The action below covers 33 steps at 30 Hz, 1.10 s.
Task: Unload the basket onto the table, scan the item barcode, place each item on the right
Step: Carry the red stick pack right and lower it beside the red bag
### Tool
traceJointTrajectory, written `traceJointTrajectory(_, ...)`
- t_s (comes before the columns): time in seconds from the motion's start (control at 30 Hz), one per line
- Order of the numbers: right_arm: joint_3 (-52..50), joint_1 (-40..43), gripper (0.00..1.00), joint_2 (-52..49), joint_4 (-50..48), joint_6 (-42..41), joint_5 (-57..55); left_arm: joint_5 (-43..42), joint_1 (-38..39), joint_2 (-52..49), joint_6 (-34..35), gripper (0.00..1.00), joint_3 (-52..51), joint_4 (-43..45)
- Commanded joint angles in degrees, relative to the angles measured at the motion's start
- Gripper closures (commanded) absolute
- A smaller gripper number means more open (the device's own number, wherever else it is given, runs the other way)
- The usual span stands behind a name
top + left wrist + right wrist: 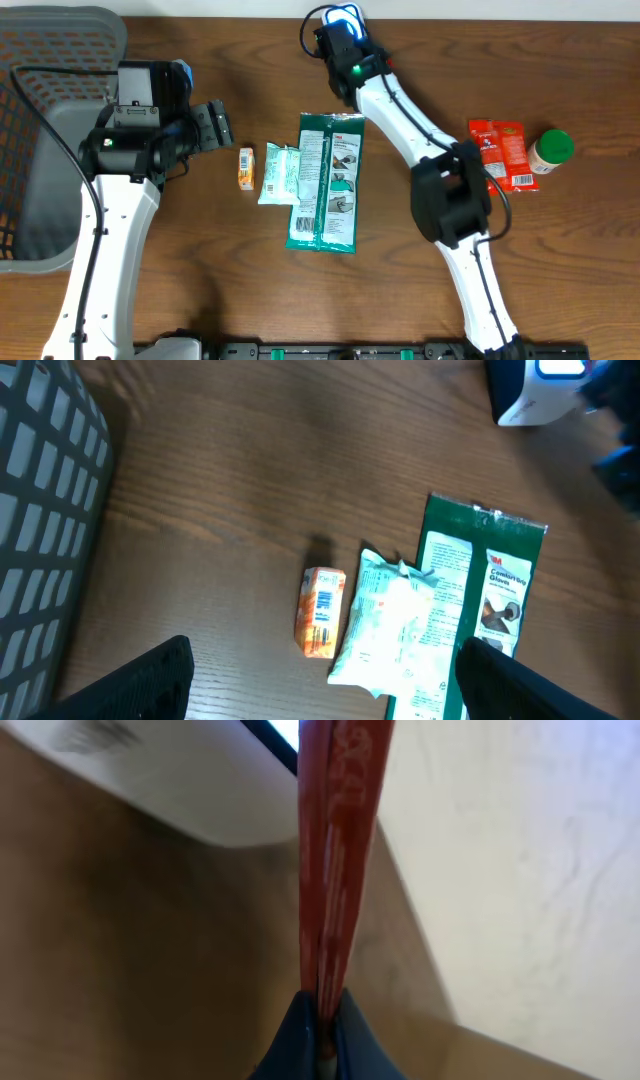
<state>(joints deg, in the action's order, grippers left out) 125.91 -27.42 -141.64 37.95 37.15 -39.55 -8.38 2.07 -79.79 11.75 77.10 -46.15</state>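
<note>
Worktop [500, 60] from above: grey basket [40, 150] at left; orange box [246, 168], pale packet [279, 174] and green package [326, 182] at centre; red packets [503, 153] and green-lidded jar [550, 151] at right. Left fingers [218, 133] stand spread beside the box.

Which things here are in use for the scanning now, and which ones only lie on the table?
In use: held red packet, right gripper shut on it, white scanner.
Lying about: orange box, white pouch, green glove pack, red pack on the table, green-lidded jar, grey basket, open left gripper.
</note>
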Motion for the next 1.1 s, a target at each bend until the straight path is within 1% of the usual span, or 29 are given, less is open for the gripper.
traceJointTrajectory(0.0, 0.8, 0.9, 0.99, 11.2, 3.3, -10.3, 8.9, 0.7, -0.2, -0.2, -0.8, 0.16, 0.1, -0.1)
traceJointTrajectory(0.13, 0.8, 2.5, 0.99, 18.1, 10.8, -17.9, 13.7, 0.7, -0.2, -0.2, -0.8, 0.16, 0.1, -0.1)
traceJointTrajectory(0.2, 0.8, 3.5, 0.99, 22.0, 15.7, -23.1, 15.5, 0.8, -0.2, -0.2, -0.8, 0.15, 0.1, -0.1)
traceJointTrajectory(0.3, 0.8, 5.6, 0.99, 27.0, 22.5, -27.7, 18.8, 0.8, -0.2, -0.2, -0.8, 0.16, 0.1, -0.1)
traceJointTrajectory(0.37, 0.8, 7.8, 0.99, 30.3, 27.8, -29.7, 23.1, 0.8, -0.2, -0.2, -0.8, 0.16, 0.1, -0.1)
traceJointTrajectory(0.47, 0.8, 11.8, 0.99, 33.2, 34.5, -30.5, 32.9, 0.8, -0.2, -0.2, -0.8, 0.16, 0.1, -0.1)
traceJointTrajectory(0.53, 0.8, 14.7, 0.99, 33.7, 38.6, -30.5, 37.0, 0.8, -0.2, -0.2, -0.8, 0.16, 0.1, -0.1)
traceJointTrajectory(0.7, -0.5, 21.6, 0.99, 32.8, 46.5, -29.6, 36.8, 0.8, -0.2, -0.2, -0.8, 0.16, 0.1, -0.1)
traceJointTrajectory(0.87, -8.5, 28.0, 0.99, 32.8, 46.2, -29.4, 36.4, 0.7, -0.2, -0.2, -0.8, 0.16, 0.1, -0.1)
traceJointTrajectory(1.07, -23.3, 33.0, 0.98, 32.8, 36.8, -29.3, 34.8, 0.8, -0.2, -0.2, -0.8, 0.16, 0.1, -0.1)
